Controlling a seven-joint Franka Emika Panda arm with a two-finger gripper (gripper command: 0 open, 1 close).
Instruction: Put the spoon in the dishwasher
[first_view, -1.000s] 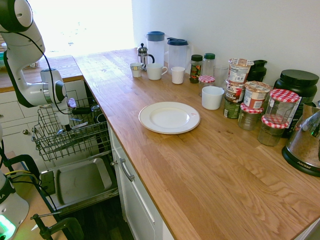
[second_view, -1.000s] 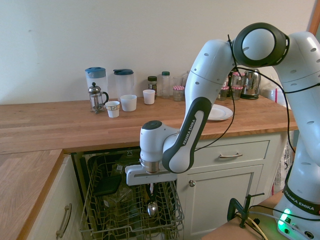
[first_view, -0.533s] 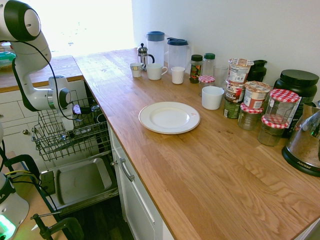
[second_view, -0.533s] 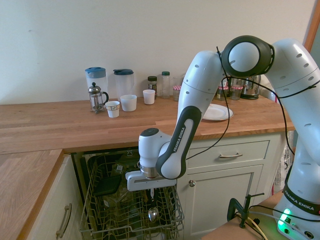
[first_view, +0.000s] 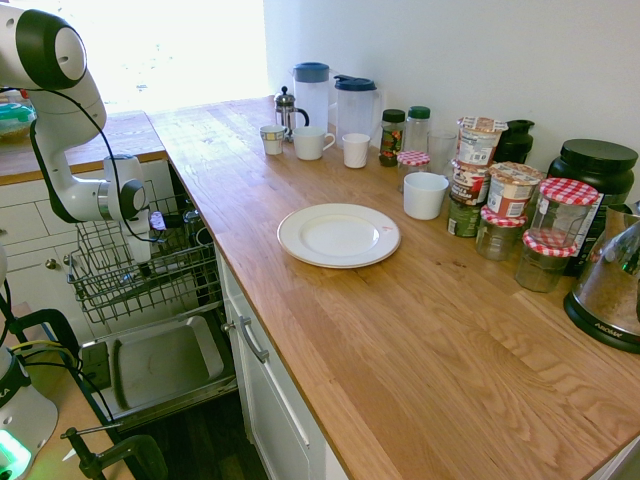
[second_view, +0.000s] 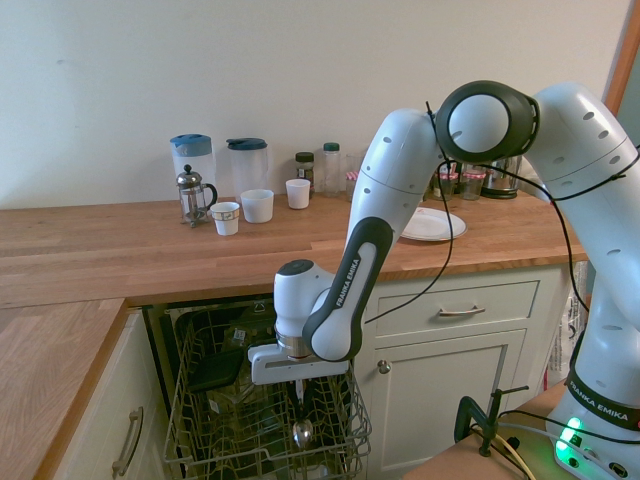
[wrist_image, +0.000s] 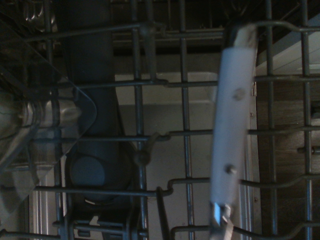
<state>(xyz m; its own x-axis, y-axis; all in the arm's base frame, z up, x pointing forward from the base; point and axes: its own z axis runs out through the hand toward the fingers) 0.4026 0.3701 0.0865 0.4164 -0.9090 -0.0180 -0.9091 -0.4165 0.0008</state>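
Note:
The dishwasher stands open under the counter, its wire rack (second_view: 205, 400) pulled out and its door (first_view: 160, 365) folded down. My gripper (second_view: 299, 392) points straight down inside the rack and is shut on the spoon (second_view: 303, 432). The spoon hangs bowl down between the wires. From the other side the gripper (first_view: 145, 245) is low in the rack (first_view: 115, 285), and the spoon is too small to make out there. A pale long strip (wrist_image: 231, 125) with a shiny end lies across the rack wires in the wrist view; I cannot tell whether it is the spoon.
A dark tray-like item (second_view: 215, 368) and other dishes sit in the rack. A white plate (first_view: 338, 235) lies on the wooden counter (first_view: 400, 340), with cups, jugs and jars along the wall. White cabinet drawers (second_view: 455, 310) flank the dishwasher.
The arm has come down and carried the spoon deeper into the rack. The wrist has shifted a little toward the counter side.

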